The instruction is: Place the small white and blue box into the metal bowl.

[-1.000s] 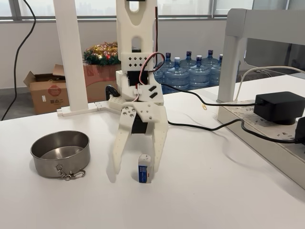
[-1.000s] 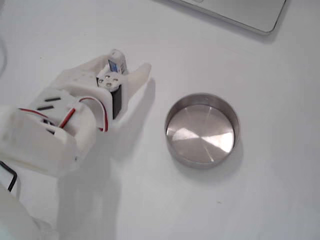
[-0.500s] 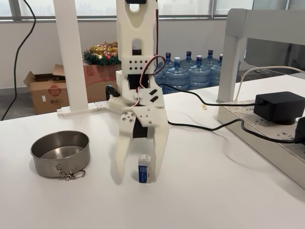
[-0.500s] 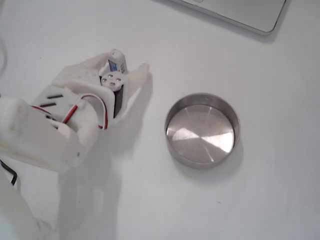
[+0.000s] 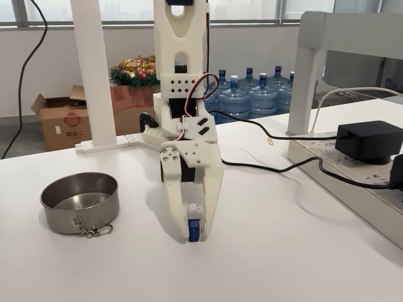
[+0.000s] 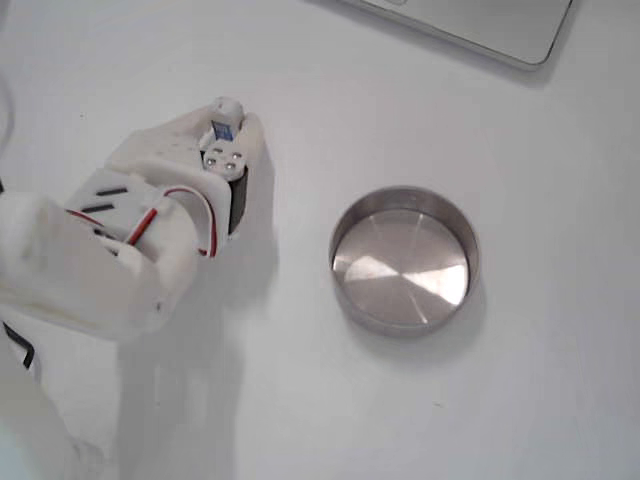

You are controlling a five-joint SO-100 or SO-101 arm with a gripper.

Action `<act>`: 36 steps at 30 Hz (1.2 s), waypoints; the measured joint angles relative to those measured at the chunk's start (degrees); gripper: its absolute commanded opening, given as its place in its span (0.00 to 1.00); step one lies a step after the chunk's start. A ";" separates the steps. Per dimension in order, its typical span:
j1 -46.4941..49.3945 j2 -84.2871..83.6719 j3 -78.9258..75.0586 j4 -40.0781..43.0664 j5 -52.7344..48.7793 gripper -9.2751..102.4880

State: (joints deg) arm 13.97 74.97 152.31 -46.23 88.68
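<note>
So the table [image 5: 302, 264] is plain white and pretty bare around the action. In a fixed view from table level, the metal bowl [image 5: 80, 202] sits at the left middle of the frame with its little chain and clasp [image 5: 92, 228] dangling off the front rim onto the table. Right side of that frame has a black power adapter [image 5: 370, 141] on a grey strip, with a black cable [image 5: 277, 168] snaking across behind the arm. Background has water jugs [image 5: 252, 93], a cardboard box [image 5: 60, 119] and some Christmas decoration [image 5: 133, 70]. Nothing lies between the arm and the bowl, just open table.

The other fixed view looks straight down: bowl [image 6: 405, 258] at center right, inside clean and shiny, and the corner of a laptop-like slab [image 6: 480, 25] at the top edge. The chain is hard to make out from up there, and the background clutter is out of frame. The low view, on the other hand, gives the height of things.

The white arm [image 5: 182, 75] comes down nearly vertical in the center, gripper [image 5: 194, 234] pointing at the table, tips at or just above the surface. The fingers [image 5: 211, 201] are pinched in close on the small white and blue box [image 5: 194, 228], which stands upright between them, well to the right of the bowl in the low view. From above, the box [image 6: 226, 124] peeks out at the gripper's [image 6: 232, 118] tip, upper left of the frame.
</note>
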 measured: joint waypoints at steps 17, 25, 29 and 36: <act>9.05 20.57 8.61 0.00 0.00 0.03; 21.53 30.23 15.82 0.00 0.00 0.03; 26.89 30.67 17.31 0.00 0.00 0.04; 28.92 30.67 19.16 0.00 0.00 0.19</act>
State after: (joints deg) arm 42.89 105.64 171.47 -46.23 88.68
